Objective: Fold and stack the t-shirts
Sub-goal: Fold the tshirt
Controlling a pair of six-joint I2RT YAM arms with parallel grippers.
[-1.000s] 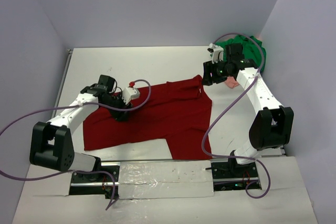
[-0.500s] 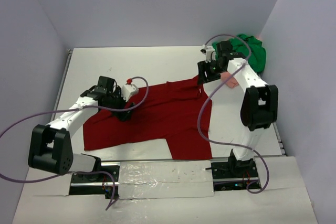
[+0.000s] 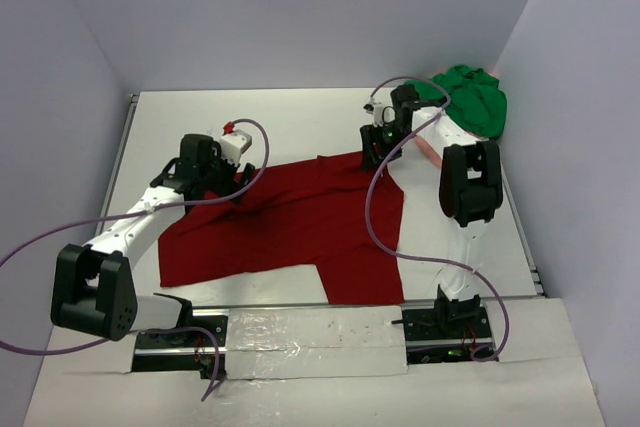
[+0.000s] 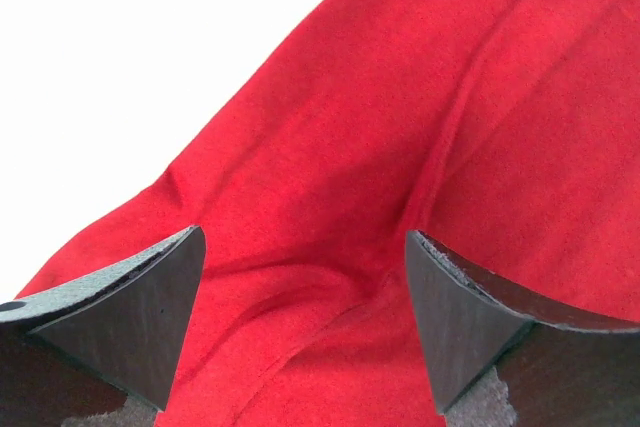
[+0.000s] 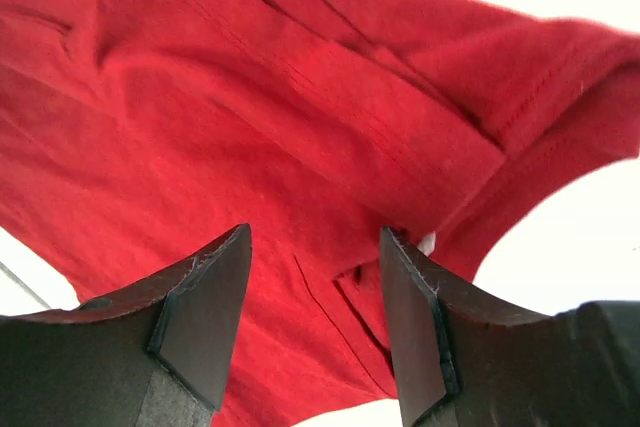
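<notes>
Compared with a second before, the left gripper (image 4: 303,237) had left the left part of the dark red t-shirt (image 3: 300,217), where it was pressed down, and had come up and back toward the far left edge of the cloth. Its jaws, which were narrower then, now stood wide apart. The right arm had also travelled: earlier it was beside the bright green t-shirt (image 3: 470,97) at the far right corner of the table (image 3: 280,117), and now the right gripper (image 5: 313,237) had come left to the far right corner of the red shirt. The red shirt itself lay almost as before, spread flat on the middle of the table near the arm bases, with one sleeve pointing to the near edge. In the left wrist view the two dark fingers (image 4: 150,307) hung above wrinkled red cloth, and nothing was between them. In the right wrist view the jaws were partly apart over a folded, stitched edge of the same shirt; cloth showed in the gap, but I could not tell if the tips touched it. A little of the pale pink t-shirt (image 3: 432,150) showed just beside the green one, behind the right arm.
</notes>
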